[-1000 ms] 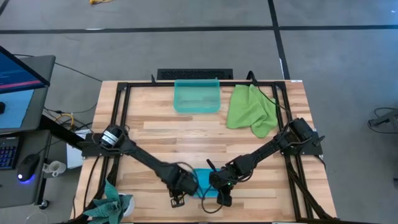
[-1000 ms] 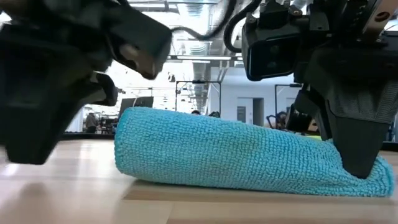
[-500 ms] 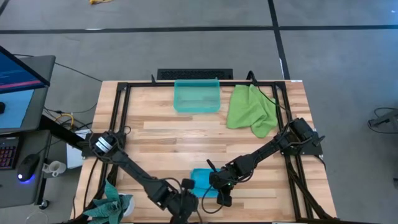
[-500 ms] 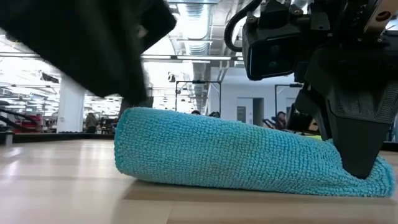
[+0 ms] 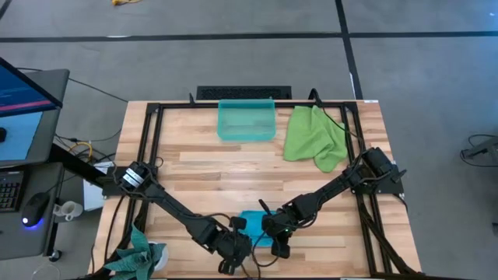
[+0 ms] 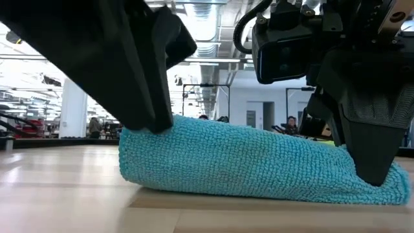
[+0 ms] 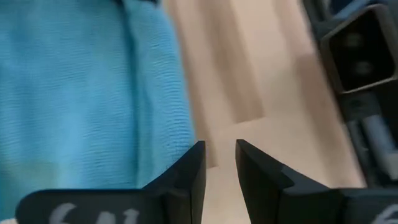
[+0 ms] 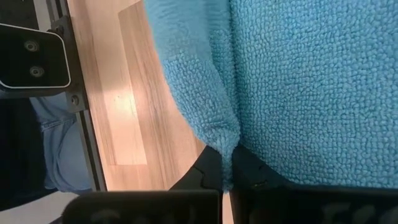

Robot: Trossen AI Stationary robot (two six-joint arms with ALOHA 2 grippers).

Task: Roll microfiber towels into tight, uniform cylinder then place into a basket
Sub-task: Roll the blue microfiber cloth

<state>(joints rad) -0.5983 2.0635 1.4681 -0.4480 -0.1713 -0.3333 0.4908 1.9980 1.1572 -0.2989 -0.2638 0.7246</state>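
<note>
The wooden table (image 5: 202, 167) carries everything you need. The basket (image 5: 247, 120) stands at the far edge, with the lime green towel (image 5: 313, 136) unrolled just beside it and not yet handled. The blue towel (image 5: 254, 225) lies at the near edge as a partly formed roll, well apart from the basket.

The right gripper (image 5: 278, 243) is clamped on one end of the blue towel; the right wrist view shows a pinched ridge of cloth running into the closed jaws. The left gripper (image 5: 231, 258) sits at the other end with its fingers (image 7: 194, 171) slightly apart and nothing between them (bare wood shows through the gap).

Risks from here:
- The roll is likely to loosen. Only one end is pinned, and in the low view the blue towel looks thick at the free end and flattened at the clamped end.
- An uneven cylinder may result if the left gripper drags the cloth rather than turning it.
- The left gripper is close to the table's near edge; a push in that direction could carry the cloth off the table.

The high view shows layout only, since the arms hide most of the blue towel. The low view alone shows the roll's profile; the wrist views alone settle each grip.
</note>
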